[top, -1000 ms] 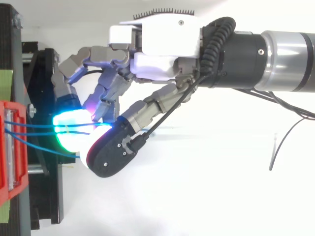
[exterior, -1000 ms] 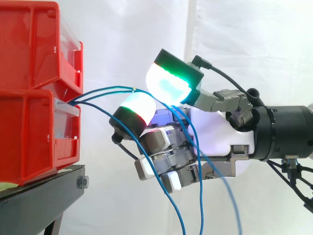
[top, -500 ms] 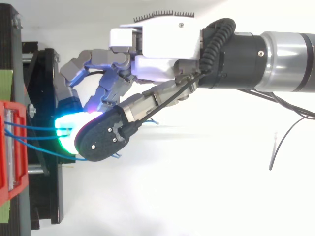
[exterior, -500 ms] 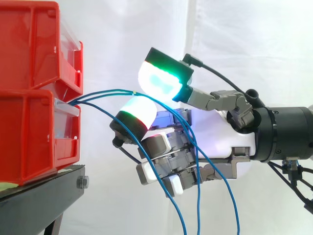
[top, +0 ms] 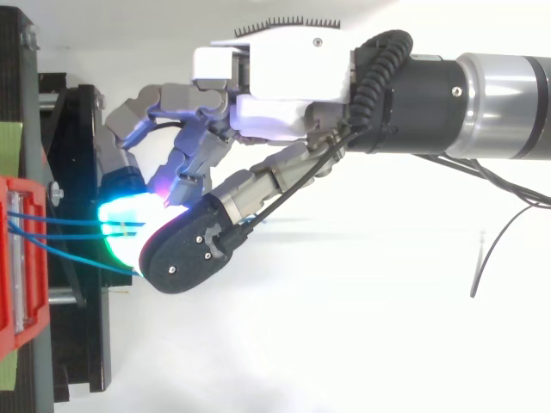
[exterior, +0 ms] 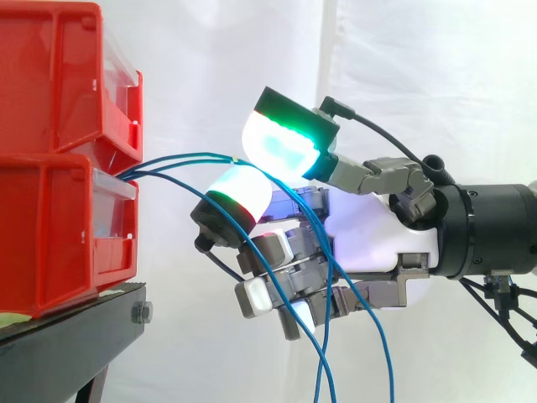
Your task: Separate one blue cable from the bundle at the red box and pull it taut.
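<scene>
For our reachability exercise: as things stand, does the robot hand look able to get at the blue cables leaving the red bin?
Probably yes: the blue cables span open air from the red bin to the hand, which is right at them; nothing stands between.

Red bins [exterior: 50,101] are blazing over a black stand [exterior: 59,344], blue cables [exterior: 201,154] are showing, and the robot hand [exterior: 369,243] pads [exterior: 281,147] are glowing green and white.

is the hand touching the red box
Apart. The side view shows white curtain between the red box and the nearest fingertip of the hand pinching a blue cable.
</scene>
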Robot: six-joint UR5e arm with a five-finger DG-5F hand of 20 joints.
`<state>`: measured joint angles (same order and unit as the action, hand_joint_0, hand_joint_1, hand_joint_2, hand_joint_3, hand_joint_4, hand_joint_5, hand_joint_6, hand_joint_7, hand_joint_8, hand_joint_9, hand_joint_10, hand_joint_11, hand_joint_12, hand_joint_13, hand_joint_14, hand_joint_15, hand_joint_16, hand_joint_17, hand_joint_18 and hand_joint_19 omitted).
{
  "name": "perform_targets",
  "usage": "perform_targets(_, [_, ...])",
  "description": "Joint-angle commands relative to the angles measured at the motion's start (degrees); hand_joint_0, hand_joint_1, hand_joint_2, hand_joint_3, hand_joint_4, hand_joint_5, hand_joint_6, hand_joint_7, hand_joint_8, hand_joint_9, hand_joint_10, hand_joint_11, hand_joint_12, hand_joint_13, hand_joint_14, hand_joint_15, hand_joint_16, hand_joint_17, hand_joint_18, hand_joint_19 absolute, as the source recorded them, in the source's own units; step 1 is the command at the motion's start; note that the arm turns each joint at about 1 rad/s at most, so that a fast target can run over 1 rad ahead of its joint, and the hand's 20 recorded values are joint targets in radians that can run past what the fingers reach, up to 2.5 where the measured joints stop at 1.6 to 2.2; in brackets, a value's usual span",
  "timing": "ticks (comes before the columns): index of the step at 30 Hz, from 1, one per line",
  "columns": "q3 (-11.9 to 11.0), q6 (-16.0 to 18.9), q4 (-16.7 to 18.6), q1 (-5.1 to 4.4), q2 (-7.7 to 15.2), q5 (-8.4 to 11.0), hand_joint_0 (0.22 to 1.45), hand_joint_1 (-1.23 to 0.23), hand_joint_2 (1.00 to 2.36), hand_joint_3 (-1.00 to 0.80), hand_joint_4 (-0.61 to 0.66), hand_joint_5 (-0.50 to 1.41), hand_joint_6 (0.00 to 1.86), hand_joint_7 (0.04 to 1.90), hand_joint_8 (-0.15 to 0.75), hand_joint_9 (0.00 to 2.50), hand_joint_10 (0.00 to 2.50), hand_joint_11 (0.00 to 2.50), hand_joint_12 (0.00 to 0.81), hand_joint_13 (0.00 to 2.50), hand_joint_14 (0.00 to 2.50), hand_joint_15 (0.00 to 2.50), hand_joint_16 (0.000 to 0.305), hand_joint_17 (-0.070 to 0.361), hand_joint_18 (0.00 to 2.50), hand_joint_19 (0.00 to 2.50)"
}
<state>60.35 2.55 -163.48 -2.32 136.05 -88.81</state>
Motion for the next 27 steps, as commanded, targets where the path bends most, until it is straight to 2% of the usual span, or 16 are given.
perform_targets(1, [0.0,0.0,0.0,0.04,0.0,-0.31,0.78,-0.92,1.00,-0.50,-0.05,-0.16,0.90,1.27,0.291,0.90,0.02,1.13,0.401,0.88,0.02,0.62,0.047,0.105,0.90,0.70])
perform_targets(6, [0.0,-0.1,0.0,0.12,0.0,-0.49,0.70,-0.92,1.00,-0.50,0.05,-0.15,0.90,1.21,0.293,0.91,0.02,1.12,0.396,0.88,0.02,0.63,0.046,0.104,0.90,0.72])
perform_targets(11, [0.0,-0.1,0.0,0.12,0.0,-0.49,0.61,-0.91,1.00,-0.50,0.08,-0.15,0.90,1.20,0.295,0.93,0.02,1.13,0.402,0.91,0.02,0.63,0.046,0.104,0.92,0.72])
perform_targets(13, [0.0,-0.1,0.0,0.12,0.0,-0.49,0.53,-0.86,1.00,-0.50,0.09,-0.15,0.90,1.17,0.307,0.94,0.02,1.13,0.413,0.92,0.02,0.63,0.049,0.110,0.94,0.72])
perform_targets(16, [0.0,-0.1,0.0,0.12,0.0,-0.49,0.49,-0.77,1.00,-0.50,0.09,-0.15,0.90,1.14,0.317,0.96,0.02,1.13,0.429,0.93,0.02,0.63,0.052,0.117,0.97,0.72])
perform_targets(22, [0.1,-0.1,0.0,0.12,0.0,-0.49,0.51,-0.58,1.00,-0.50,0.08,-0.15,0.89,1.11,0.315,0.97,0.02,1.12,0.420,0.92,0.02,0.61,0.051,0.115,0.97,0.73])
perform_targets(25, [0.0,-0.1,0.0,0.12,0.0,-0.49,0.60,-0.52,1.00,-0.50,0.06,-0.14,0.88,1.20,0.286,0.96,0.02,1.11,0.401,0.91,0.02,0.62,0.047,0.105,0.93,0.76])
perform_targets(27, [0.1,-0.1,0.0,0.12,0.0,-0.49,0.61,-0.54,1.00,-0.50,0.05,-0.14,0.89,1.21,0.286,0.96,0.02,1.12,0.399,0.91,0.02,0.62,0.046,0.104,0.92,0.77])
